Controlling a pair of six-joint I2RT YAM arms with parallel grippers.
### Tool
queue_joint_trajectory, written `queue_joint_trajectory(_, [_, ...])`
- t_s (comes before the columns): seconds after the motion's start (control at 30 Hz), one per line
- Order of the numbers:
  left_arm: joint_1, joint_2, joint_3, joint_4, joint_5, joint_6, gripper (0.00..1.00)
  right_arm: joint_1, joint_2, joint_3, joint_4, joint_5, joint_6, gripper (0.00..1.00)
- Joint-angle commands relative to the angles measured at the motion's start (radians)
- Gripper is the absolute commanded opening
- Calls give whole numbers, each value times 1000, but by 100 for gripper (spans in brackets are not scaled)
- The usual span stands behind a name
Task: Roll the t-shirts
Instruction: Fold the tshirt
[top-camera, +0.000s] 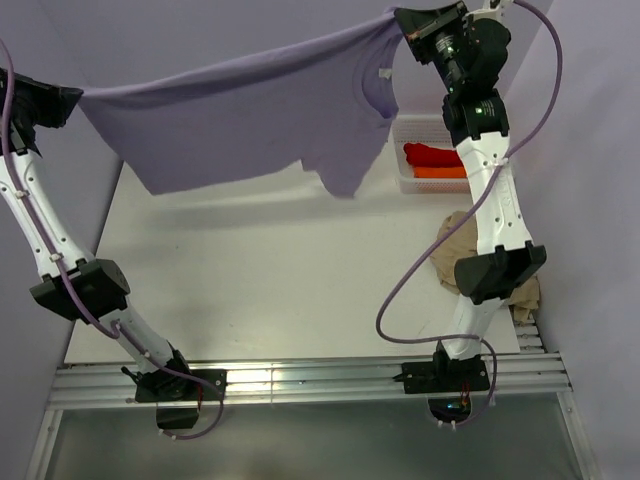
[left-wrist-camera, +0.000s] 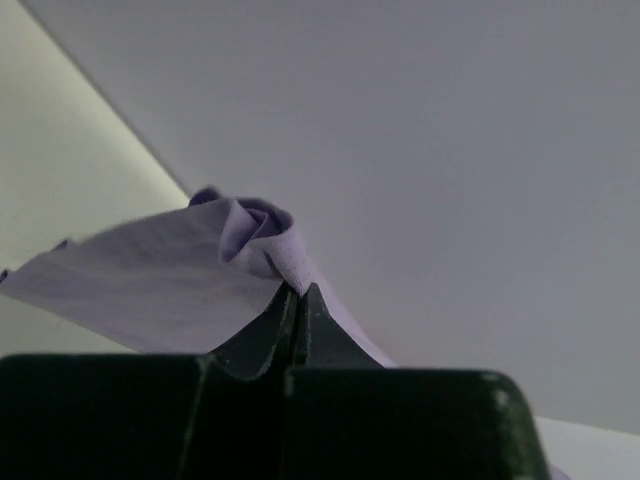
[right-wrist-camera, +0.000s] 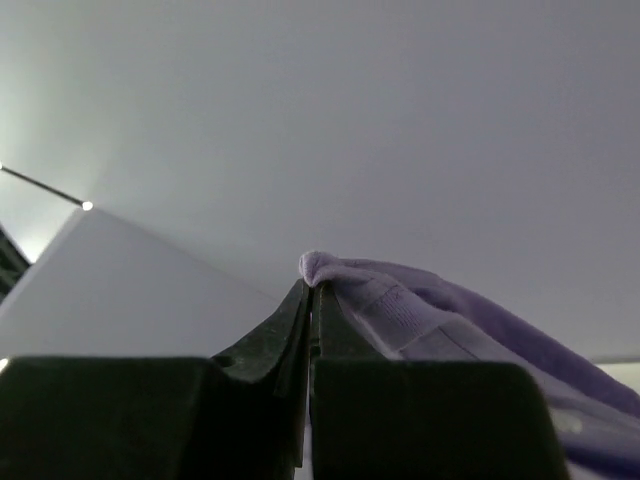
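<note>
Your lavender t-shirt (top-camera: 260, 115) hangs in the air above the back of the counter (top-camera: 270, 280), stretched sideways so that its long axis runs left to right across the top view. The neckline is at the right end and the hem at the left, while the body and one sleeve droop below the taut upper edge. The counter under it is plain white, and pale grey-lilac walls (top-camera: 590, 250) close it in on both sides. At the right rear a white mesh basket (top-camera: 415, 125) holds a red t-shirt (top-camera: 432, 154) with an orange t-shirt (top-camera: 440, 172) just in front of it. A beige t-shirt (top-camera: 455, 235) lies crumpled on the counter nearer you, partly behind the right arm. Your left hand (left-wrist-camera: 296, 298) is clenched on a bunched fold at the shirt's left end. Your right hand (right-wrist-camera: 312, 292) is pinched tight on a thick seam near the neckline.
</note>
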Motion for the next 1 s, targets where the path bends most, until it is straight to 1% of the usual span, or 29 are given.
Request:
queue_joint_trajectory(0.0, [24,-14,68,143,93,-67,0,-57,66,156,89,-142,104,0])
queue_joint_trajectory(0.03, [24,-33,-37,182,101,-67,0,-65,68,130,154,-186,121,0])
queue_joint_trajectory(0.07, [24,-75,-94,203,101,-55,0,-71,58,97,170,-199,133,0])
queue_joint_trajectory(0.1, [24,-97,-152,245,87,-46,0,-82,23,-5,210,-208,155,0])
queue_joint_trajectory(0.13, [26,-121,-212,260,84,-35,0,-88,3,-69,288,-233,166,0])
queue_joint_trajectory(0.17, [24,-163,-325,274,80,-15,0,-96,-17,-126,316,-242,192,0])
queue_joint_trajectory(0.2, [26,-181,-379,288,75,-4,0,-106,-49,-245,348,-251,206,0])
queue_joint_trajectory(0.23, [24,-200,-433,308,72,5,0,-111,-61,-303,423,-289,219,0])
queue_joint_trajectory(0.27, [27,-235,-542,317,64,25,0,-114,-73,-360,454,-306,253,0])
queue_joint_trajectory(0.3, [27,-256,-605,326,51,36,0,-123,-101,-485,488,-323,265,0])
queue_joint_trajectory(0.33, [26,-310,-747,366,38,54,0,-126,-121,-560,550,-340,278,0])
queue_joint_trajectory(0.37, [27,-339,-826,381,27,59,0,-129,-144,-638,580,-343,291,0])
queue_joint_trajectory(0.4, [27,-368,-904,398,20,65,0,-131,-196,-806,607,-343,290,0])
queue_joint_trajectory(0.43, [26,-399,-1066,430,12,68,0,-132,-224,-891,659,-342,286,0])
queue_joint_trajectory(0.47, [26,-457,-1140,476,14,73,0,-132,-253,-971,678,-333,275,0])
queue_joint_trajectory(0.5, [27,-482,-1206,493,9,76,0,-136,-299,-1117,710,-328,270,0])
queue_joint_trajectory(0.53, [27,-525,-1310,507,-6,94,0,-140,-322,-1188,727,-327,266,0])
queue_joint_trajectory(0.57, [27,-546,-1354,498,-20,106,0,-139,-340,-1314,747,-328,264,0])
queue_joint_trajectory(0.6, [27,-566,-1389,489,-34,114,0,-140,-375,-1368,759,-328,259,0])
queue_joint_trajectory(0.63, [26,-614,-1465,490,-45,120,0,-140,-394,-1416,750,-322,255,0])
queue_joint_trajectory(0.67, [24,-640,-1503,500,-49,123,0,-167,-412,-1492,730,-310,232,0])
queue_joint_trajectory(0.77, [23,-712,-1605,480,-111,134,0,-168,-494,-1607,638,-247,178,0])
queue_joint_trajectory(0.8, [23,-718,-1621,458,-123,145,0,-168,-511,-1625,612,-213,164,0])
queue_joint_trajectory(0.9, [24,-705,-1659,391,-178,177,0,-168,-566,-1668,426,-135,124,0])
queue_joint_trajectory(0.97, [23,-673,-1685,371,-193,192,0,-169,-625,-1695,355,-92,106,0])
